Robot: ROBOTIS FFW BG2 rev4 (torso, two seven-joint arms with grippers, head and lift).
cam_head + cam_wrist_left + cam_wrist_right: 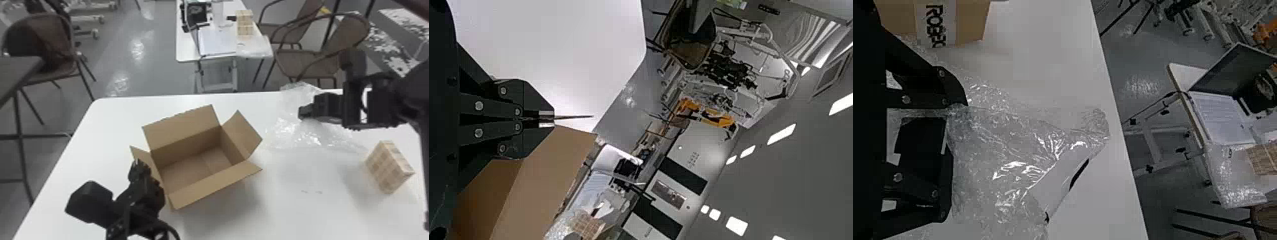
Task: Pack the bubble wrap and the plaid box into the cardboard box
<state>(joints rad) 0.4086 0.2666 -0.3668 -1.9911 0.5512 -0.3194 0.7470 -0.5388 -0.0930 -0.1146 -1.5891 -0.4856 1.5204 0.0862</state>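
Observation:
My left gripper (139,170) is at the left flap of the open cardboard box (204,188). In the left wrist view this gripper (554,118) has its fingers together on a thin flap edge of the cardboard box (546,175). At the table's right back, my right gripper (303,113) is over the crumpled bubble wrap (306,135). The right wrist view has this gripper (955,150) with its fingers together and clear bubble wrap (1018,150) between and beyond them. A plaid box (387,167) stands on the table's right side. The cardboard box's visible inside holds nothing.
The white table (303,204) carries these things. Behind it, a second table (185,51) holds a laptop, another plaid box (244,24) and more bubble wrap (255,48). Brown chairs (303,63) stand at the back right, and another chair (57,71) is at the left.

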